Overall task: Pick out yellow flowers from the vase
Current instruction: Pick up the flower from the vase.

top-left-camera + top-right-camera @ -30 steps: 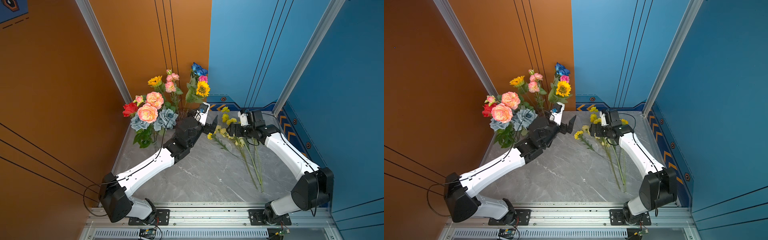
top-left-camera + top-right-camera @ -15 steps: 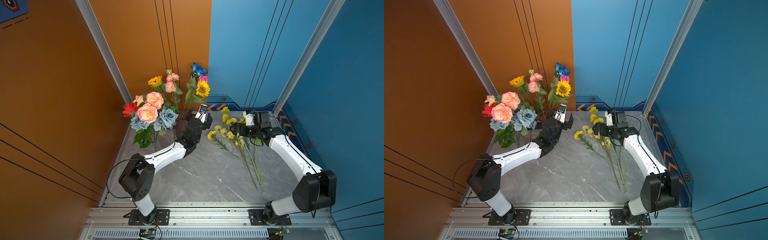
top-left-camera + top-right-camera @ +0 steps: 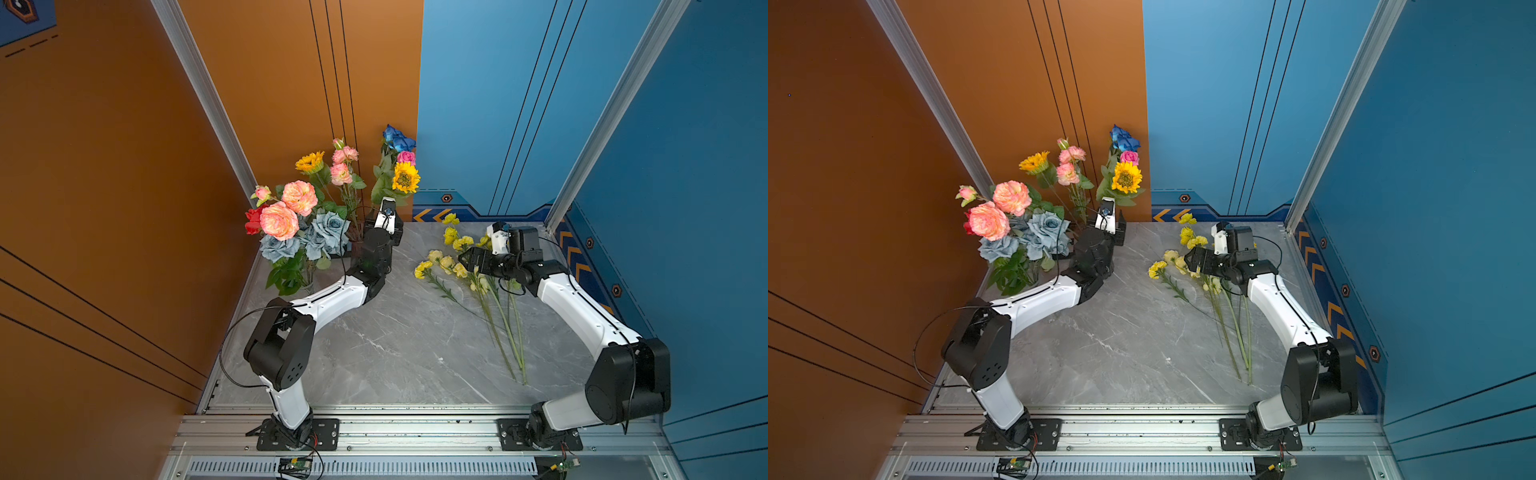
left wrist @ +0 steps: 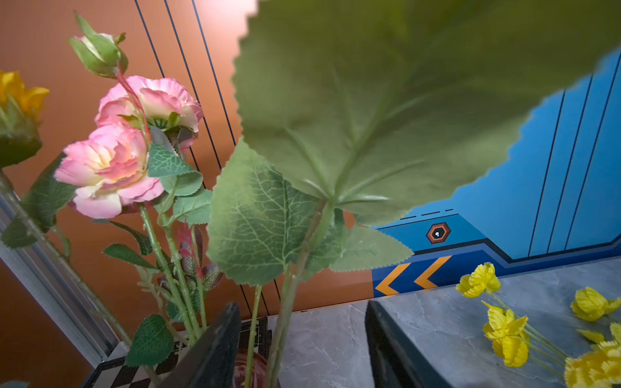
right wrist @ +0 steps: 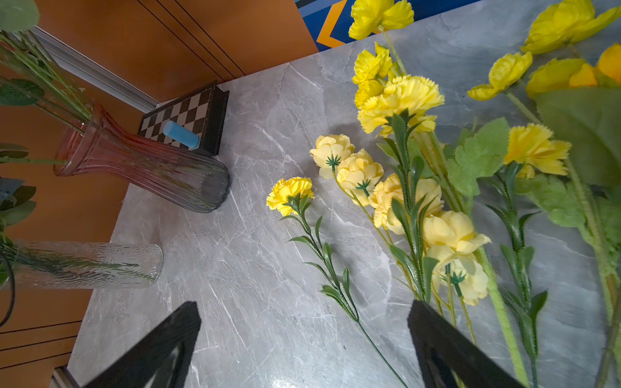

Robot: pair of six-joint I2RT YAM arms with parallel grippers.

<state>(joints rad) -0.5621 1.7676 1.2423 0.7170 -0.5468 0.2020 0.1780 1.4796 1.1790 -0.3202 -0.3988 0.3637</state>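
**A:** Where do we start?

**B:** At our left gripper (image 4: 300,304). Its two flat black fingers stand apart, and thin green stems (image 4: 285,302) rise between them, none pinched. The stems run down into a ribbed glass vase (image 5: 141,161), flared and pink at the mouth, grey at the base.

**A:** And above that?

**B:** Broad, veined, saw-edged leaves (image 4: 369,100). In both top views, two dark-centred sunflowers (image 3: 405,178) stand in the bouquet among ruffled pink roses (image 4: 107,168).

**A:** And our right gripper?

**B:** Our right gripper (image 5: 304,305) has its fingers spread wide and holds nothing. It is above the grey marble-patterned table (image 5: 235,268). Just beside it lie the yellow flowers (image 3: 446,262) already out of the vase. We see fringed carnations (image 5: 400,97), soft pale rose clusters (image 5: 359,171) and papery poppies (image 5: 379,13), their long stems side by side.
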